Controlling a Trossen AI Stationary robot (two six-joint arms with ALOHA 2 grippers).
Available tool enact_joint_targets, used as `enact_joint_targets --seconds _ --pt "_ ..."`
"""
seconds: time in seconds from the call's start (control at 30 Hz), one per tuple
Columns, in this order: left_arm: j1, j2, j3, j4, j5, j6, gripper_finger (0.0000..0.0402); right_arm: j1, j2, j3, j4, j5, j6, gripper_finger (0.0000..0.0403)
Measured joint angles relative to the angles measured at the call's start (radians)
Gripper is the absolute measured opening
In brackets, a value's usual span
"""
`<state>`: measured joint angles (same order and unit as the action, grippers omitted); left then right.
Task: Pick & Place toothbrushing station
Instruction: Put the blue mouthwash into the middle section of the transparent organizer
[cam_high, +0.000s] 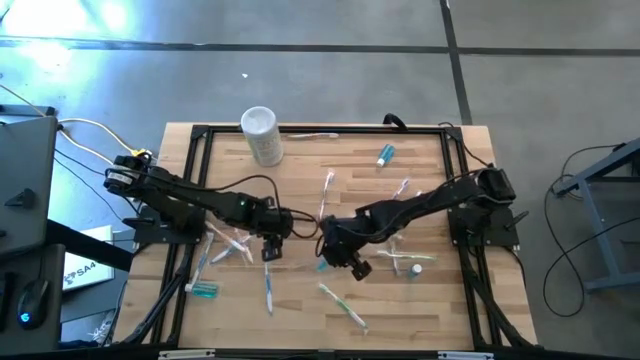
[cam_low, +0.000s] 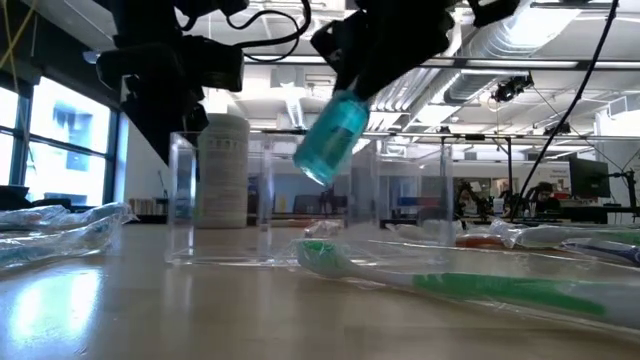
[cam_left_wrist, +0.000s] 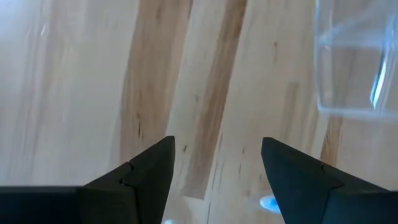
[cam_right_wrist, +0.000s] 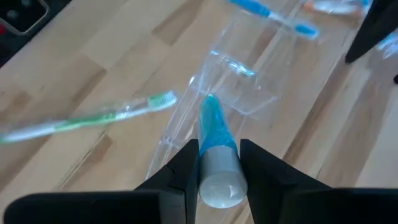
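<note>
Toothpaste tube (cam_right_wrist: 214, 146), judged light, soft, slippery: pinched near cap by right gripper (cam_right_wrist: 219, 163); left gripper (cam_left_wrist: 217, 165) spread, empty.

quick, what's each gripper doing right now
left gripper: open, empty, beside the clear plastic cup
right gripper: shut on a small teal toothpaste tube

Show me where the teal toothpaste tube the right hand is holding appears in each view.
High: held teal toothpaste tube at centre, mostly hidden under the right hand.
Low: upper centre, tilted above the clear cup.
Left wrist: not in it.
Right wrist: between the fingers.
Shared landmark: the clear cup.
</note>
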<state>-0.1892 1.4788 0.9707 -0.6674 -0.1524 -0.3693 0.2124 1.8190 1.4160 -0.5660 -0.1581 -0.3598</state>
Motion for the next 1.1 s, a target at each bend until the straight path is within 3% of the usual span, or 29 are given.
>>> enact_joint_targets --seconds 0.37,1.1 --pt "-0.001 0.000 0.000 -0.029 0.002 0.001 0.0234 -0.036 -0.004 0.043 -0.067 0.128 0.000 0.0089" --pt "-0.001 0.000 0.000 -0.061 0.003 -0.001 0.0234 -0.091 0.036 0.045 -0.199 0.081 0.101 0.0089"
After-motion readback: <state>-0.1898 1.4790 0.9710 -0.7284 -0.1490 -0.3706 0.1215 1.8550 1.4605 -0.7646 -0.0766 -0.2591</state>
